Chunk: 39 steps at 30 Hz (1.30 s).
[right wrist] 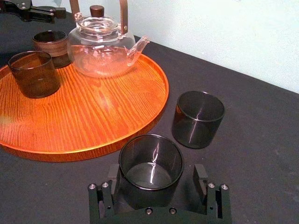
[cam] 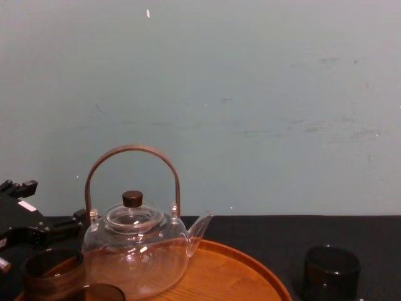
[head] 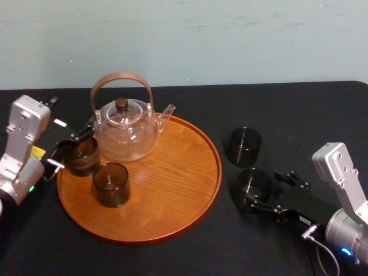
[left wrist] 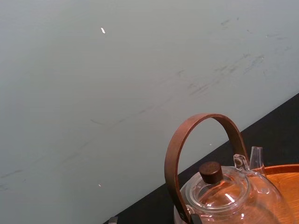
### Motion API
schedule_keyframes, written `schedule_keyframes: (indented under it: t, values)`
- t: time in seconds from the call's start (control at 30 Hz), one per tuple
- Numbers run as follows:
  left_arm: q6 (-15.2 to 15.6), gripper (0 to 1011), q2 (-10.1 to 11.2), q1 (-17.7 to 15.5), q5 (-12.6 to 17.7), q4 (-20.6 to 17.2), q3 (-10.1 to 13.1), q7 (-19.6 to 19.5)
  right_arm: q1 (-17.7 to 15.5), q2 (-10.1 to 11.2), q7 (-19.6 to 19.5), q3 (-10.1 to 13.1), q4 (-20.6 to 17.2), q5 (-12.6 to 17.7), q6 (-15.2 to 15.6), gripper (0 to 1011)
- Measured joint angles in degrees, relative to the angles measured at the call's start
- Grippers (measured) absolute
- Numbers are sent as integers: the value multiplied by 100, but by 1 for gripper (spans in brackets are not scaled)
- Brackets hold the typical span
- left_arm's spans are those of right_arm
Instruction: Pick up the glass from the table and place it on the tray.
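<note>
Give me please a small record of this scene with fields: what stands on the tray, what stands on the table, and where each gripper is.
tray: round wooden tray on the black table
on tray: glass teapot; brown glass at the left rim; smoky glass
on table: far glass and near glass, both dark, right of the tray
right gripper: open, one finger at each side of the near glass
left gripper: by the brown glass

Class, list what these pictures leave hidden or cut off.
Chest view: bottom edge cuts the smoky glass.
Left wrist view: bottom edge cuts the teapot.
Right wrist view: right end effector straddles the nearest glass; contact unclear.
Head view: left end effector partly hides the brown glass at the tray rim.
</note>
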Motion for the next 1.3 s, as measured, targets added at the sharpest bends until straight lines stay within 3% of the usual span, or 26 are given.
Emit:
schedule_keyframes:
  t: [0.83,1.3]
  values:
    - [0,1001,0,0,0,0,0,0,423,-223,219,-230,451,-66,2,1002]
    - [0,1002,0,0,0,0,0,0,428,-234,235,-233,486,-44,-4,1002]
